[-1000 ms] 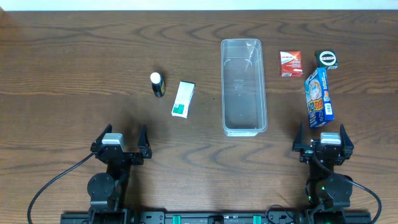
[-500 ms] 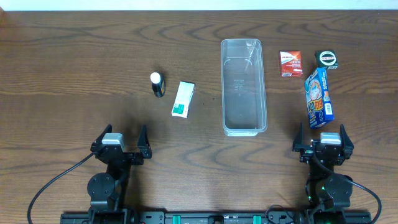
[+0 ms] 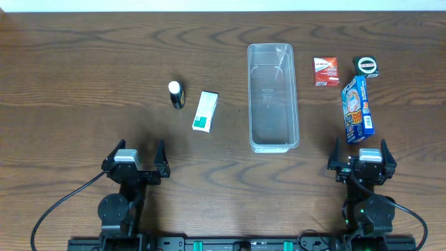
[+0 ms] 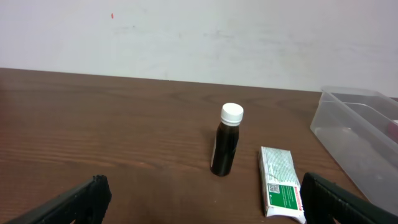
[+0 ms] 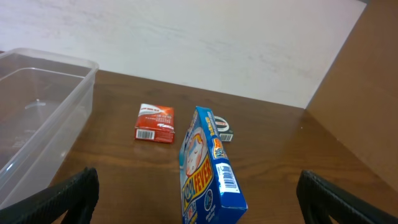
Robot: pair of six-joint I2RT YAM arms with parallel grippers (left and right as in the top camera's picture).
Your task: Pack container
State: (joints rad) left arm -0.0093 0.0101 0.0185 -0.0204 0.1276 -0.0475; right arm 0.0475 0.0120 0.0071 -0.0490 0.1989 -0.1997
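Lower left of the overhead view, my left gripper point(image 3: 139, 150) rests with its fingers spread wide, grasping nothing. Above it a dark bottle point(image 3: 175, 94) with a white cap stands upright, and a green-and-white box point(image 3: 205, 111) lies flat just beside it. The clear container point(image 3: 273, 104) sits upper middle, lengthwise up the frame. Right of it lie a red box point(image 3: 325, 71), a small black item point(image 3: 366, 66) and a blue box point(image 3: 357, 110). Lower right, my right gripper point(image 3: 361, 150) is spread too, unladen, just below the blue box.

Clear container point(image 3: 273, 104), blue box point(image 3: 357, 110), red packet point(image 3: 325, 71), white-green carton point(image 3: 205, 111)
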